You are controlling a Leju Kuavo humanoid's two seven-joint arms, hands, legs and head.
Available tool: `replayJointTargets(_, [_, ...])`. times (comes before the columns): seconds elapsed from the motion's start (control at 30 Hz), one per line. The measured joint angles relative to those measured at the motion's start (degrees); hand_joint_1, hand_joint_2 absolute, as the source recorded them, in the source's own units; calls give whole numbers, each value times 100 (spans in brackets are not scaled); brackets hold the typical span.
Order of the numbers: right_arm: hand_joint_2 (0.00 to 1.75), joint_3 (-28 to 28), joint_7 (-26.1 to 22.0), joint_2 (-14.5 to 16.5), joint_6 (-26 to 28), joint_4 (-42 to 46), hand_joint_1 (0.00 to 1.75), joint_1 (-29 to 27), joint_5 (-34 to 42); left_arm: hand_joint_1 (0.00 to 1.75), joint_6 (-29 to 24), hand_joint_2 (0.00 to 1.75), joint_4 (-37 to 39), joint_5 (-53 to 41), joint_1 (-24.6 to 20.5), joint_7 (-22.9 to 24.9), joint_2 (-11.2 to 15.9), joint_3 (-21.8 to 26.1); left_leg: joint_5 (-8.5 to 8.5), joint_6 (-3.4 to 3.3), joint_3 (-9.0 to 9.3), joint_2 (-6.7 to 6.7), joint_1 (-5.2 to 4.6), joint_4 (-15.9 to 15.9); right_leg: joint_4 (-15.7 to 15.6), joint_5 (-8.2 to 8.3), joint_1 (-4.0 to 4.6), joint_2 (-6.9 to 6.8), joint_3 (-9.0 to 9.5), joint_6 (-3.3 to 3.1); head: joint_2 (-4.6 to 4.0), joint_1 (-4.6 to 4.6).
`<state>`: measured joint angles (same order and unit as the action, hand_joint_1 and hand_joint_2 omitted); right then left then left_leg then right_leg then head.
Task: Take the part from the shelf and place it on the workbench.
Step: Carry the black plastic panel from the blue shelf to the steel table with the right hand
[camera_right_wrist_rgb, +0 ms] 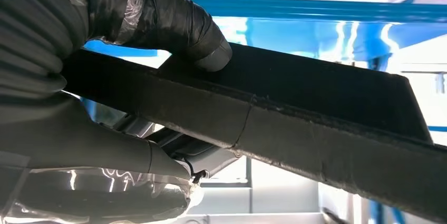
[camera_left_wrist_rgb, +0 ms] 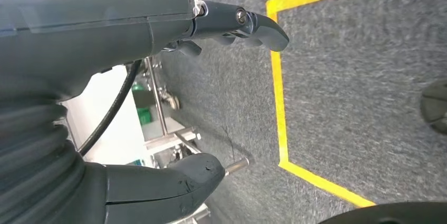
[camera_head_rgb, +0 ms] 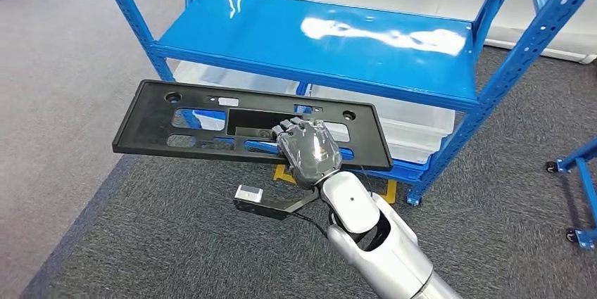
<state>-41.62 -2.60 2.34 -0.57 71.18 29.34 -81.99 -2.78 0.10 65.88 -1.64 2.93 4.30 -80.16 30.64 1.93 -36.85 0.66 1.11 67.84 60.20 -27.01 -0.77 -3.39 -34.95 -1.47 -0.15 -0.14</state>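
Right hand: our right hand [camera_head_rgb: 310, 151] clamps the near long edge of the part [camera_head_rgb: 176, 130], thumb on one face, fingers [camera_right_wrist_rgb: 158, 182] on the other.
Part: we see a flat black plate with cut-outs, held roughly level in the air just in front of the blue shelf [camera_head_rgb: 317, 39].
Left hand: our left hand [camera_left_wrist_rgb: 174, 92] holds nothing, fingers apart, above grey carpet [camera_left_wrist_rgb: 358, 76] with yellow tape [camera_left_wrist_rgb: 279, 108].
Below shelf: white bins [camera_head_rgb: 415, 126].
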Motion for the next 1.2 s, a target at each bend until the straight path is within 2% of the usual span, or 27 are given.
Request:
replayJointTargets(0.07, [175,-3,1,8,1,3,175,7,1,0,0,175,1,1,-5,0,15,-3,-273,-85,387,232,-61,-751,-1,-6,27,-111,15,17,0,1])
replayJointTargets(0.1, [175,-5,2,12,2,3,175,10,1,0,0,175,1,9,-7,-2,22,-4,-321,-121,465,300,-92,-933,-3,-5,36,-160,19,34,0,2])
replayJointTargets(0.13, [175,-9,3,17,2,3,175,12,1,0,0,175,1,21,-7,-3,27,-5,-325,-148,471,309,-115,-993,-10,0,43,-209,23,56,0,2])
replayJointTargets(0.2, [175,-24,4,33,2,7,175,20,3,0,0,175,1,47,7,-7,29,-5,-384,-207,464,180,-102,-1042,-33,3,43,-281,47,116,0,2])
replayJointTargets(0.23, [175,-31,4,39,2,10,175,30,7,0,0,175,1,54,10,-8,27,-5,-423,-241,484,122,-86,-1085,-3,-38,36,-214,47,148,0,2])
replayJointTargets(0.27, [175,-37,2,42,-1,12,175,46,13,0,0,175,1,56,9,-10,23,-5,-465,-278,504,66,-69,-1129,115,-138,26,-92,6,174,0,3])
replayJointTargets(0.33, [175,-47,-2,32,-13,9,175,72,31,0,-3,175,1,65,-2,-19,17,-5,-516,-325,504,-47,-57,-1158,704,-488,6,211,-247,200,0,4])
replayJointTargets(0.37, [175,-52,-4,23,-22,4,175,78,42,0,-5,175,0,70,-5,-25,16,-5,-524,-337,486,-113,-60,-1147,1078,-651,3,284,-421,205,0,4])
replayJointTargets(0.4, [175,-58,-5,14,-31,0,175,77,49,0,-9,175,1,79,-5,-31,16,-5,-527,-341,470,-191,-62,-1130,1360,-730,3,315,-556,212,0,4])
replayJointTargets(0.43, [175,-65,-5,8,-38,-3,175,75,57,0,-13,175,1,87,-4,-36,16,-5,-525,-340,457,-274,-64,-1110,1461,-700,2,328,-608,216,0,3])
replayJointTargets(0.47, [175,-72,-5,4,-42,-3,175,77,65,0,-14,175,1,93,-3,-42,15,-5,-520,-336,449,-357,-65,-1086,1344,-565,1,339,-556,213,0,4])
replayJointTargets(0.5, [175,-78,-5,2,-44,-1,175,82,70,0,-15,175,1,99,-3,-46,12,-5,-511,-326,444,-439,-64,-1060,1041,-360,0,376,-412,201,0,4])
replayJointTargets(0.57, [175,-97,-5,0,-49,6,175,96,78,0,-7,175,0,88,-13,-40,-2,-7,-482,-291,401,-587,-61,-989,351,-66,-22,654,-93,149,0,3])
replayJointTargets(0.63, [175,-125,-5,-4,-59,17,175,101,87,0,2,175,1,65,-20,-15,-11,-14,-475,-221,318,-721,-34,-939,56,-13,-19,847,21,107,0,5])
replayJointTargets(0.7, [175,-148,-3,0,-67,39,175,106,92,0,2,175,2,54,0,6,-7,-23,-494,-134,263,-846,1,-948,12,-1,-12,735,25,70,0,8])
replayJointTargets(0.73, [175,-155,-1,8,-68,49,175,111,93,0,1,175,4,53,13,13,-7,-27,-477,-98,243,-795,-1,-925,-27,10,-21,661,46,38,0,6])
replayJointTargets(0.77, [175,-159,1,16,-68,63,175,120,93,0,2,175,5,52,16,19,-6,-30,-410,-66,189,-668,-9,-818,-67,23,-40,578,73,7,0,1])
replayJointTargets(0.83, [175,-162,7,26,-70,84,175,126,96,0,4,175,7,48,4,29,-8,-35,-120,-8,-72,-296,-19,-274,-112,28,-44,403,112,-36,0,-8])
replayJointTargets(0.87, [175,-164,16,26,-75,91,175,119,97,0,5,175,7,42,-6,32,-8,-38,46,20,-263,-185,-8,103,-113,21,-38,313,116,-45,0,-11])
replayJointTargets(0.9, [175,-166,29,25,-81,95,175,103,99,0,6,175,7,31,-9,34,-8,-42,149,43,-422,-129,6,410,-112,13,-34,223,117,-47,0,-11])
replayJointTargets(0.93, [175,-169,44,25,-91,96,175,87,100,0,8,175,7,18,-8,35,-8,-50,155,59,-497,-100,17,553,-111,3,-34,137,119,-44,0,-11])
replayJointTargets(0.97, [175,-173,60,26,-103,99,175,76,101,0,9,175,7,6,-4,37,-7,-63,54,67,-457,-78,26,474,-110,-6,-35,60,125,-36,0,-12])
replayJointTargets(1.0, [175,-175,72,28,-114,104,175,71,101,0,9,175,7,-4,3,37,-7,-79,-126,65,-301,-33,30,183,-109,-17,-37,-8,138,-24,0,-12])
replayJointTargets(1.07, [175,-177,97,39,-130,127,175,78,101,0,4,175,7,-14,1,37,-4,-111,-450,22,124,208,-3,-606,-106,-46,-22,-128,175,17,0,-12])
replayJointTargets(1.1, [175,-177,107,44,-137,139,175,89,102,0,1,175,7,-18,-4,37,-4,-122,-528,-19,262,302,-30,-872,-105,-58,-8,-182,190,43,0,-11])
replayJointTargets(1.13, [175,-178,112,50,-146,150,175,101,104,0,-2,175,7,-20,-9,37,-3,-128,-546,-61,321,352,-58,-1003,-104,-67,6,-237,200,70,0,-10])
replayJointTargets(1.2, [175,-181,113,66,-177,168,175,125,116,0,-11,175,7,-21,-9,34,-3,-133,-553,-141,304,236,-82,-1028,-115,-77,15,-348,224,128,0,-7])
